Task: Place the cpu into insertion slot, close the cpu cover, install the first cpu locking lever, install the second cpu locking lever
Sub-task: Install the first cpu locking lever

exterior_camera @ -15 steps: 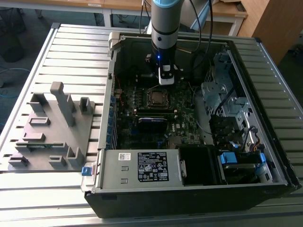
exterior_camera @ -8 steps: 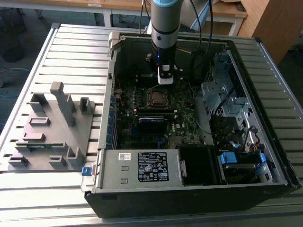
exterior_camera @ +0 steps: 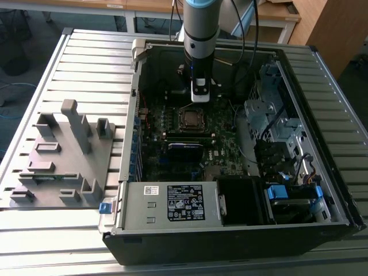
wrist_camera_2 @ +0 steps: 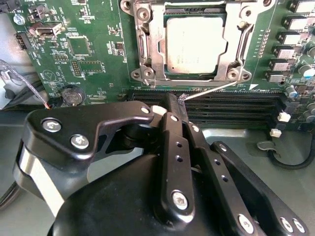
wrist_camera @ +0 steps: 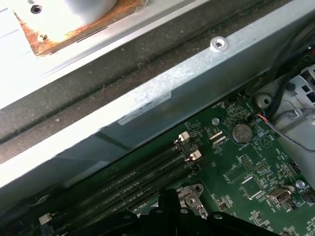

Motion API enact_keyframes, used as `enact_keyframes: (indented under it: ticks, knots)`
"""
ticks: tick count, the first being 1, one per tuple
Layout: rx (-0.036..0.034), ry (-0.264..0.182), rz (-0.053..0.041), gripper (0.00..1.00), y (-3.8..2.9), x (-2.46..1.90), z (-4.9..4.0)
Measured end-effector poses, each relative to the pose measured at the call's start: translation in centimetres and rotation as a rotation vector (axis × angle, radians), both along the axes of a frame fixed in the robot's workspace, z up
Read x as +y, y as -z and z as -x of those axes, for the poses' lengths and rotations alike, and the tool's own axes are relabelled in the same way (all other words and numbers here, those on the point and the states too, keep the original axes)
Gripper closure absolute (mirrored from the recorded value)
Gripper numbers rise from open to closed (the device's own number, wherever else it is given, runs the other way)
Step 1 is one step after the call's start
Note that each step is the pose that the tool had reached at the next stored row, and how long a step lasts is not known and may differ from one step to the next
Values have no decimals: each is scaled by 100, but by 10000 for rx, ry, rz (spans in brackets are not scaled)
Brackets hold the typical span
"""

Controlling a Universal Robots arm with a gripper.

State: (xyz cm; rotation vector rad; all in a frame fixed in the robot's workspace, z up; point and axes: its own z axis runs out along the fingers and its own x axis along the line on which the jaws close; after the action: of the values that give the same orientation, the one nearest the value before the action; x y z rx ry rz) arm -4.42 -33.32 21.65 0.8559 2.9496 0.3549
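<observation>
In the second wrist view the silver-topped cpu (wrist_camera_2: 196, 43) lies flat in the insertion slot (exterior_camera: 190, 119). The silvery cpu cover (wrist_camera_2: 156, 46) is down around it, framing the chip. A thin wire locking lever (wrist_camera_2: 216, 88) slants along the socket's edge, beside the memory slots. Its free end sits right at my fingertips. My gripper (wrist_camera_2: 177, 98) is shut, its tips touching that lever end just above the green motherboard (wrist_camera_2: 88, 59). In the exterior view the gripper (exterior_camera: 199, 96) hangs inside the open computer case, close behind the socket.
Long black memory slots (wrist_camera_2: 231, 105) run beside the socket, and a coin battery (wrist_camera: 241, 132) sits on the board. Case walls (wrist_camera: 162, 108), a drive cage (exterior_camera: 270, 115) and the power supply (exterior_camera: 172, 202) hem in the board. A grey fixture (exterior_camera: 63, 155) stands at the exterior view's left.
</observation>
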Motion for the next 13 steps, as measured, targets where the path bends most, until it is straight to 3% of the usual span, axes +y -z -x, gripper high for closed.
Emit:
enact_keyframes:
  ticks: [13]
  knots:
    - [9, 456, 0, 90, -13, 0, 0]
